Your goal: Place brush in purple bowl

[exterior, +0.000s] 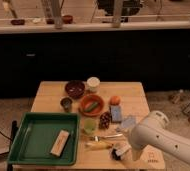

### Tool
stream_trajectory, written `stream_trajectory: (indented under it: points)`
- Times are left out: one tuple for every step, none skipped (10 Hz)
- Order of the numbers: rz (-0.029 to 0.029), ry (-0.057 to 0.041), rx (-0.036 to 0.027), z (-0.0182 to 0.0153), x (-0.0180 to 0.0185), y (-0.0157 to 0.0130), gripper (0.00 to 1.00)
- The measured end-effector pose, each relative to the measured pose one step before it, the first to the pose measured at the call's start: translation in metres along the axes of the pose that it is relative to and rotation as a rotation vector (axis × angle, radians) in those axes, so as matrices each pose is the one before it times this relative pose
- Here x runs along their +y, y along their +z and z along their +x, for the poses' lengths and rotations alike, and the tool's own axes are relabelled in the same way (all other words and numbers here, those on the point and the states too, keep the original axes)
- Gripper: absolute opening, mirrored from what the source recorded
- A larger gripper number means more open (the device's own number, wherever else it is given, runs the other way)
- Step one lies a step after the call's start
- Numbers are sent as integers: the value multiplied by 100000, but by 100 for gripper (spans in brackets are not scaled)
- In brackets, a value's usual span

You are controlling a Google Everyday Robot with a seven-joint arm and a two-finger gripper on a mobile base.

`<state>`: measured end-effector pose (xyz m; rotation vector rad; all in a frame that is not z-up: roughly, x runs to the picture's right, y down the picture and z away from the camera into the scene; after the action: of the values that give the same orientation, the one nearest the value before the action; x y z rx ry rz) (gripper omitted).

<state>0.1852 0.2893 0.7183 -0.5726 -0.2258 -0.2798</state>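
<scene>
Camera view: gripper (pixel 121 151) nr fork (pixel 106 136)

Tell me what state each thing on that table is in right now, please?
brush: lying flat on the table, outside any bowl.
purple bowl: upright, no brush in it.
orange bowl: upright, holding a green item.
green tray: flat, holding a tan block.
white cup: upright.
gripper: low at the table's front edge, near the brush.
</scene>
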Motion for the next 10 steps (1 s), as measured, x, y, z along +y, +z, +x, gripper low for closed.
stream_trajectory:
  points:
    - [-483, -613, -178, 274, -3, 474, 80]
    - [-1441, -550, -484, 394, 101, 860, 80]
    - [-736, -86, -295, 397, -97, 572, 80]
    - [-231, 325, -207, 375, -95, 315, 80]
    - [-886, 1126, 22, 829, -70, 410, 80]
    - [-497, 782, -46, 542, -57, 267, 80]
    - [-347, 898, -44, 579, -133, 181, 80]
    - [-483, 1180, -96, 666, -30, 248, 80]
    - [-657, 1155, -26, 596, 67, 236, 80]
    - [-961, 1101, 151, 664, 45, 227, 80]
